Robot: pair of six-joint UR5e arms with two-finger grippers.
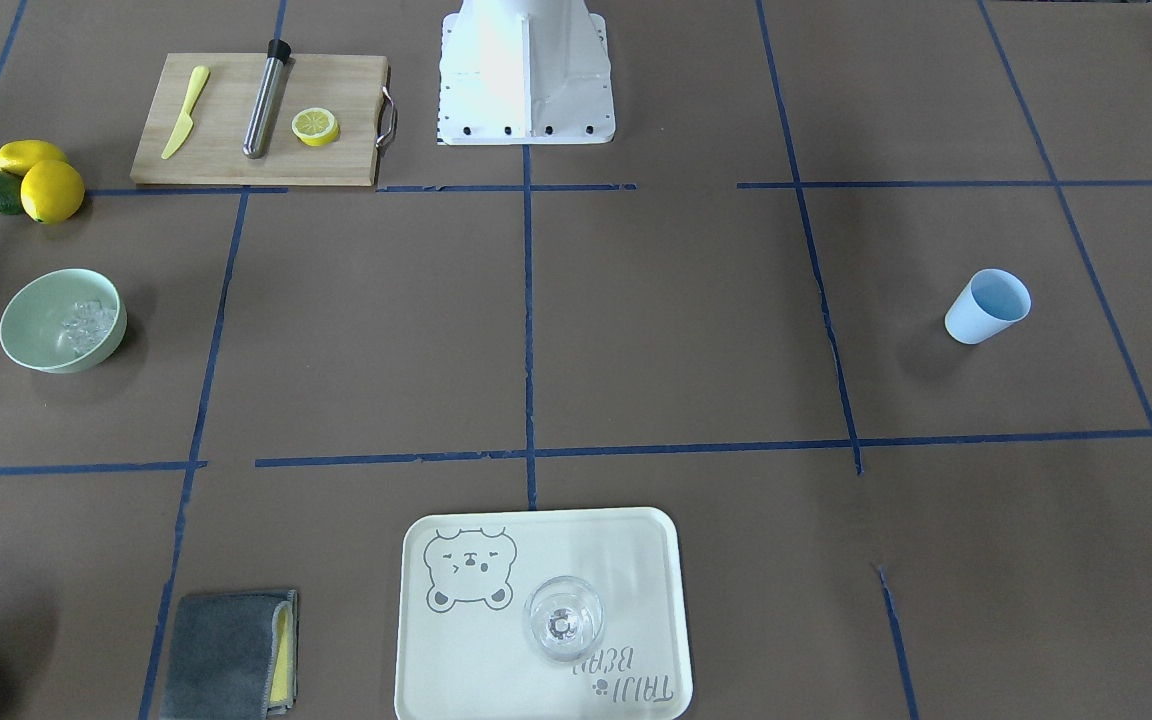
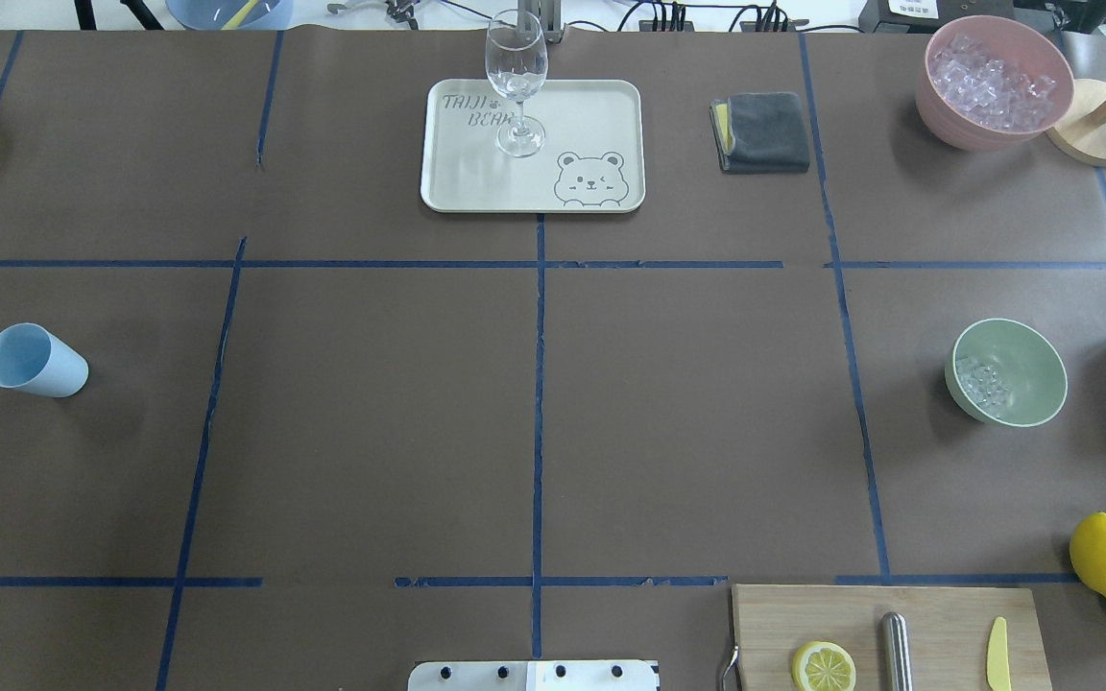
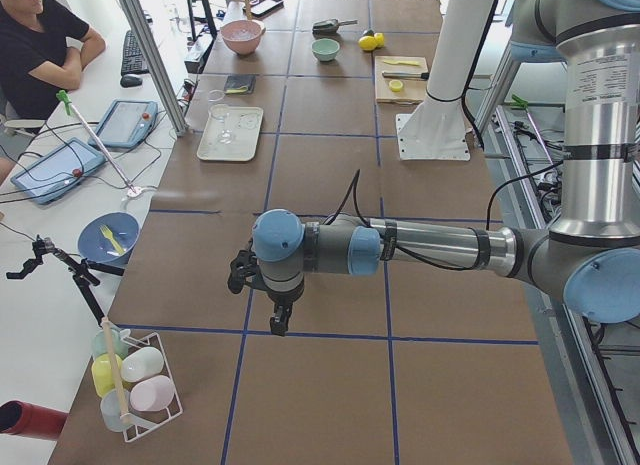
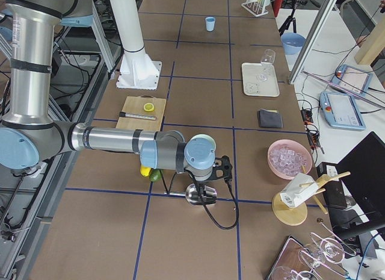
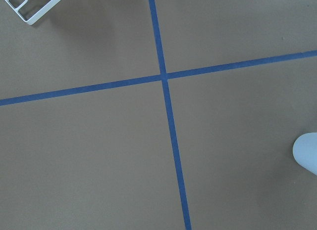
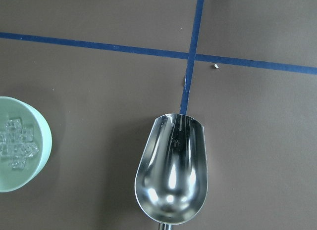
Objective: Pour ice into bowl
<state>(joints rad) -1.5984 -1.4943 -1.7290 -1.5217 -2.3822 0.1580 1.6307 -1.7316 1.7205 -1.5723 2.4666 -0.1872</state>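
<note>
Several cubes of ice (image 2: pixel 983 382) lie in the bowl (image 2: pixel 1028 369) near the bench's right edge. My worry is the empty scoop (image 6: pixel 172 175) close by: a careless swing could clip the rim and spill them. The right gripper (image 4: pixel 209 192) is open and does not grip its handle, and the left gripper (image 3: pixel 278 317) stands open too. The pink container (image 2: pixel 956 130) in the far right corner is heaped with ice. The cup (image 2: pixel 35 360) by the left edge and the glass (image 2: pixel 516 67) at the far edge look empty.
</note>
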